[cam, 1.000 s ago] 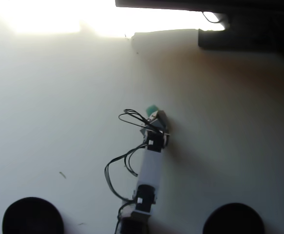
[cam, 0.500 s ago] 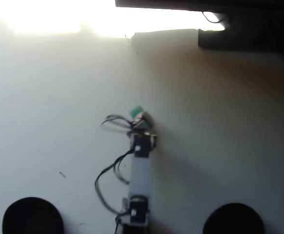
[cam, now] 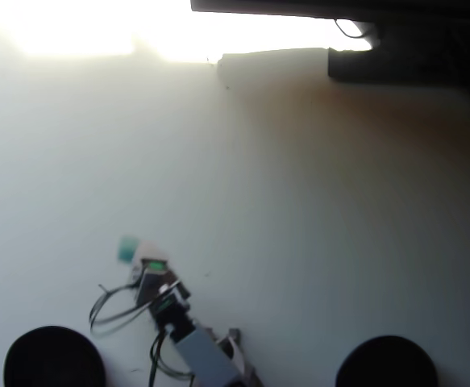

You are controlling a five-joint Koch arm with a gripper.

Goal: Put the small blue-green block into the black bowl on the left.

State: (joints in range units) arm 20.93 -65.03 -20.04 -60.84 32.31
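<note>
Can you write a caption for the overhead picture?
Gripper carries small teal block toward left black bowl.

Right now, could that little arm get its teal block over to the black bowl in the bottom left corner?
Probably yes. The gripper with the small blue-green block at its tip sits close to the black bowl, with only bare table between them.

The small blue-green block (cam: 127, 249) appeared in the overhead view as a tiny, blurred teal cuboid, lower left of centre, right at the tip of the arm. Whether it touched the table could not be told. The black bowl (cam: 53, 357), round, matte and plain, sat at the bottom-left edge, at about seven o'clock from the block and well apart.
</note>
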